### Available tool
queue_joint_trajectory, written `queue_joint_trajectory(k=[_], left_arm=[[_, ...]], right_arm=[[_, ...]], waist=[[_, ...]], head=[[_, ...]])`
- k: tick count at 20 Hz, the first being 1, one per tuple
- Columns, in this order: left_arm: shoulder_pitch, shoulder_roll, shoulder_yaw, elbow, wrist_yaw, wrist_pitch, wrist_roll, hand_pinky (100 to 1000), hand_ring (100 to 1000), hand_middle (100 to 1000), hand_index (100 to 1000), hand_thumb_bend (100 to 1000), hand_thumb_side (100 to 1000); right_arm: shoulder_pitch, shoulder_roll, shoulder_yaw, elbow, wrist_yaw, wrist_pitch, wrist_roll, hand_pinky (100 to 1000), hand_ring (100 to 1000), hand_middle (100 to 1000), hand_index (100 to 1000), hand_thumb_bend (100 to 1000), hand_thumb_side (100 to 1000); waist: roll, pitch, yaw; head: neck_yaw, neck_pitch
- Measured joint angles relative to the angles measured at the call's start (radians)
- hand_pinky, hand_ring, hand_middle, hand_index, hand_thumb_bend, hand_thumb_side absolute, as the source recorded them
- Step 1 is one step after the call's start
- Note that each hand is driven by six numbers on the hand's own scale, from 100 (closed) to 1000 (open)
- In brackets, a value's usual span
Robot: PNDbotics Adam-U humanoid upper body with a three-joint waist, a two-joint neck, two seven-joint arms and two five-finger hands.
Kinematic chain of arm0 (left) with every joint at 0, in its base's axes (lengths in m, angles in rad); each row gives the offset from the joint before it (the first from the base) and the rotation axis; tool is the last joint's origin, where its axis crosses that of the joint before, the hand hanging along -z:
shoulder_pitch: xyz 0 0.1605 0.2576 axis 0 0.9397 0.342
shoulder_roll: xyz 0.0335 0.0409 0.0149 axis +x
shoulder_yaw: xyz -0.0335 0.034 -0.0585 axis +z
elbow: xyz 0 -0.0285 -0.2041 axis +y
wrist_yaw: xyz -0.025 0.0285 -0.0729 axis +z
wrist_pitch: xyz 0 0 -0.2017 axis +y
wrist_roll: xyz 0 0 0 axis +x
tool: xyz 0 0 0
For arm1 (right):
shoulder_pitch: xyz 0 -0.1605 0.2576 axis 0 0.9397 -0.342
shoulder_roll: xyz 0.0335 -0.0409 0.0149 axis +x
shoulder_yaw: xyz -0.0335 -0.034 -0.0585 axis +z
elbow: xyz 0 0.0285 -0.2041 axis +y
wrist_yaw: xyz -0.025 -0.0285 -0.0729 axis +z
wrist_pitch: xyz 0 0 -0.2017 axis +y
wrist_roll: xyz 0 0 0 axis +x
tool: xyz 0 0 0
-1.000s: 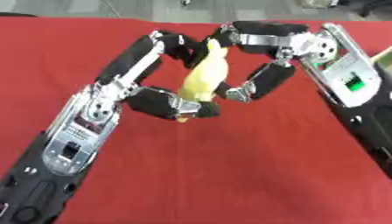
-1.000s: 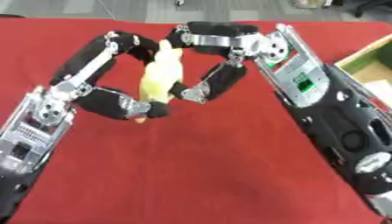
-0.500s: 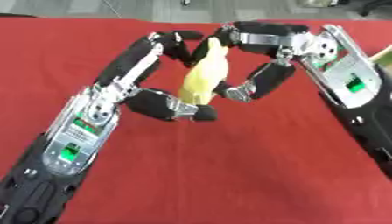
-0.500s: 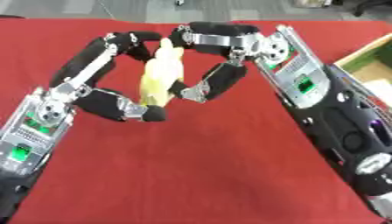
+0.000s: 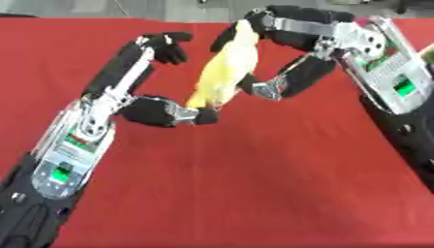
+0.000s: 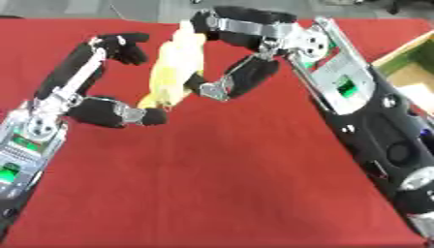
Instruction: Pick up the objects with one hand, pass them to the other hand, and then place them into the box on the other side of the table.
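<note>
Right now we see the yellow plump, toy-like object [image 5: 224,72] held above the red worktop [image 5: 254,184], at about 12 o'clock in view. Right hand [image 5: 292,53] has its fingers [image 5: 275,17] and thumb curled around it, upper finger over the top end, lower one pressing mid-body. Left hand [image 5: 140,92] is at 9 o'clock of the object, fingers [image 5: 165,43] spread wide apart; its lower fingertip touches the object's bottom end. Box [image 6: 411,65] sits at 3 o'clock, at the worktop edge.
</note>
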Motion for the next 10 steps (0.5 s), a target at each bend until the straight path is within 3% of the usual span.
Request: queue_joint_trajectory(k=[7,10], left_arm=[[0.058,0.054,0.046,-0.031,0.019,0.027,0.041,732,661,616,895,879,662],[0.091,0.083,0.07,-0.054,0.028,0.039,0.057,717,636,586,871,808,651]], right_arm=[[0.04,-0.06,-0.075,-0.073,-0.096,0.08,-0.053,841,872,402,448,100,100],[0.07,-0.109,-0.124,-0.104,-0.141,0.112,-0.096,841,872,406,450,100,100]], waist=[[-0.001,-0.001,0.0],[-0.001,-0.002,-0.006]], head=[[-0.008,0.0],[-0.016,0.0]])
